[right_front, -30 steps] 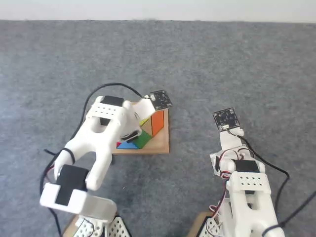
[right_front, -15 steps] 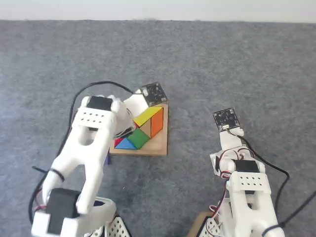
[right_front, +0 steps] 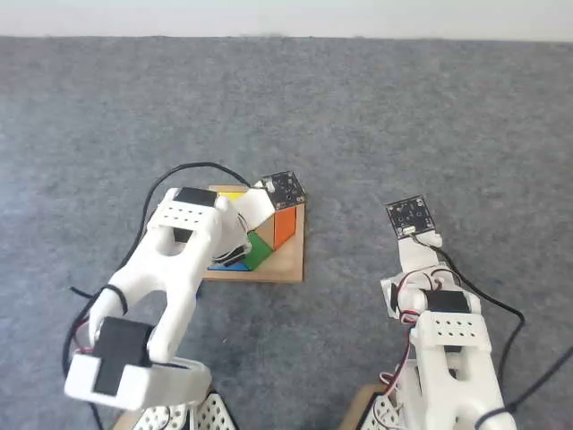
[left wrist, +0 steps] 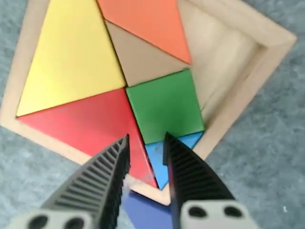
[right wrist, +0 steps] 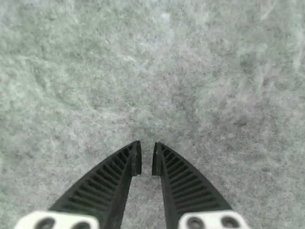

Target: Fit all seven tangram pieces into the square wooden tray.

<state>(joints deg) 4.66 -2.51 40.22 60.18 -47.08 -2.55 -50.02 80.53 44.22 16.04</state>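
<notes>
The square wooden tray (left wrist: 259,71) holds a yellow triangle (left wrist: 71,57), an orange parallelogram (left wrist: 147,21), a tan triangle (left wrist: 140,59), a green square (left wrist: 164,105), a red triangle (left wrist: 90,129) and a small light blue triangle (left wrist: 164,160). One corner strip of bare wood (left wrist: 221,57) shows beside the orange and green pieces. A dark blue piece (left wrist: 145,212) lies just outside the tray's rim, under my left gripper (left wrist: 146,138). That gripper hovers slightly open over the red and light blue pieces, holding nothing. In the high view the left arm (right_front: 183,246) covers most of the tray (right_front: 291,269).
My right gripper (right wrist: 146,157) hangs shut over bare grey carpet (right wrist: 152,62), to the right of the tray. The right arm (right_front: 439,313) sits near the front edge. Carpet spreads open behind and beside the tray (right_front: 403,116).
The left arm has shifted only slightly and is still over the tray. The tray has barely shifted. The right arm has kept still.
</notes>
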